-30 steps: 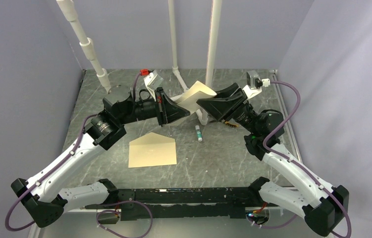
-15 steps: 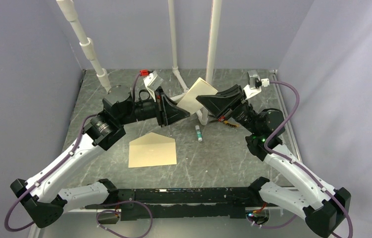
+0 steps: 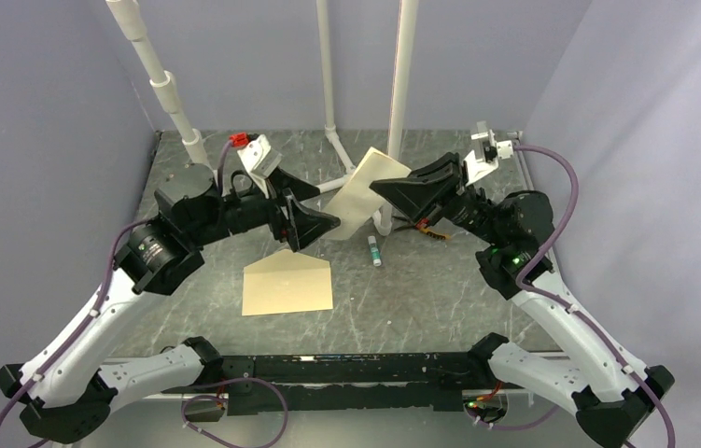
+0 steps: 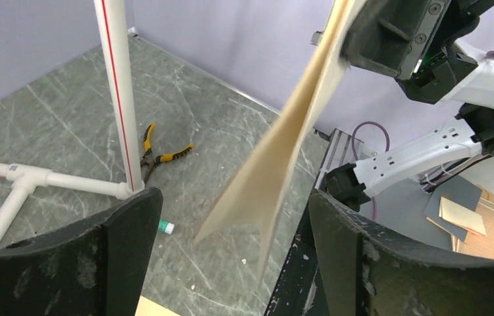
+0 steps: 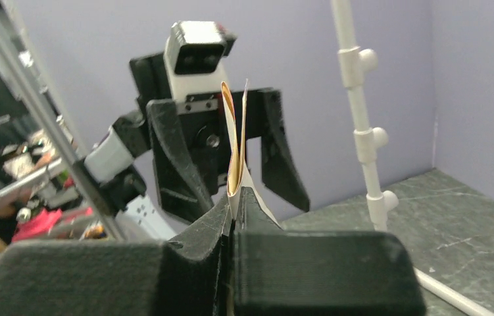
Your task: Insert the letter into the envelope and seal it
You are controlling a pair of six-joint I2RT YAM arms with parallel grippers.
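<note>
The letter (image 3: 360,196) is a folded tan sheet held in the air over the back of the table. My right gripper (image 3: 376,192) is shut on its upper right edge. In the right wrist view the letter (image 5: 234,151) sticks up, pinched between the closed fingertips (image 5: 247,204). My left gripper (image 3: 314,217) stands open just left of the sheet, not touching it. In the left wrist view the letter (image 4: 277,158) hangs ahead of the wide-apart jaws. The tan envelope (image 3: 287,283) lies flat on the table with its flap open, below and in front of the left gripper.
A small glue stick (image 3: 375,250) lies right of the envelope. Yellow-handled pliers (image 3: 430,231) lie under the right arm. White pipe posts (image 3: 393,93) rise from a frame on the table behind the letter. Grey walls close in both sides.
The left gripper let go of the letter, opened wide and drew back to the left. The right gripper closed on the letter, which now hangs from it alone, more upright.
</note>
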